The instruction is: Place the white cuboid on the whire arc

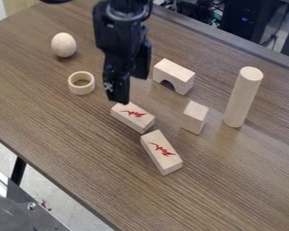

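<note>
Black arm (pixel 121 11) cut off by the top edge, wooden table (pixel 243 180) by the right.

A brown wooden table (pixel 62 149) carries a ball (pixel 63 45), a ring (pixel 81 90), an arch (pixel 176 73), a plain cuboid (pixel 194 118) and an upright cylinder (pixel 243 97). Two red-marked blocks (pixel 161 152) lie close together.

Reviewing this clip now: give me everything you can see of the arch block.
The arch block is a pale, plain block that looks like bare wood, with flat faces and a half-round cutout in its underside. It stands upright on the table, opening downward, its length running at a slant in the view. It sits farther up the view than the small cuboid and left of the tall cylinder, apart from both. Nothing rests on top of it.
</note>
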Controlling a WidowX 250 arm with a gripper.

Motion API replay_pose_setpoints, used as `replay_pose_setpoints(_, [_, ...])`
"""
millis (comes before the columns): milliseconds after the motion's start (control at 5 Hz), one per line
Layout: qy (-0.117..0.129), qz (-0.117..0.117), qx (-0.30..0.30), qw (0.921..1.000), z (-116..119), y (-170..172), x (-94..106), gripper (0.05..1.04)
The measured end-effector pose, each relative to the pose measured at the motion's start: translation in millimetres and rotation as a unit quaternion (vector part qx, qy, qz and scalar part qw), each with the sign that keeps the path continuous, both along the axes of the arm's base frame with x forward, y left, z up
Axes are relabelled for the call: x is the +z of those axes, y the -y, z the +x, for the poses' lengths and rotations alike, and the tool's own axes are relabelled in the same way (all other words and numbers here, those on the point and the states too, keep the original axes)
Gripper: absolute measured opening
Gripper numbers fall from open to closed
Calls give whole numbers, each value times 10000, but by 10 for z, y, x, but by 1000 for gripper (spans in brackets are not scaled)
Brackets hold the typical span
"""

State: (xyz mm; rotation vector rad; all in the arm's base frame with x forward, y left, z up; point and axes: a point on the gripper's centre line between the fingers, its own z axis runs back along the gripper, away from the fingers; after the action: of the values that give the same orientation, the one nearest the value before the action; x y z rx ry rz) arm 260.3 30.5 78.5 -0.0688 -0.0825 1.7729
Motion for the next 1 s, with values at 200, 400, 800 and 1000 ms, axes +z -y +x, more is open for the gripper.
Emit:
replay_pose_setpoints(200, [-96,33,-100,9999,0,27,-148,1000])
replay_pose_setpoints(400, [-127,-45,-134,9998,3,82,-264,999])
replay_pose_setpoints(800, [-57,-339,-179,9992,1,179,-494,999])
replay_pose_setpoints(1000, [17,-397,-214,9990,30,198,-549,999])
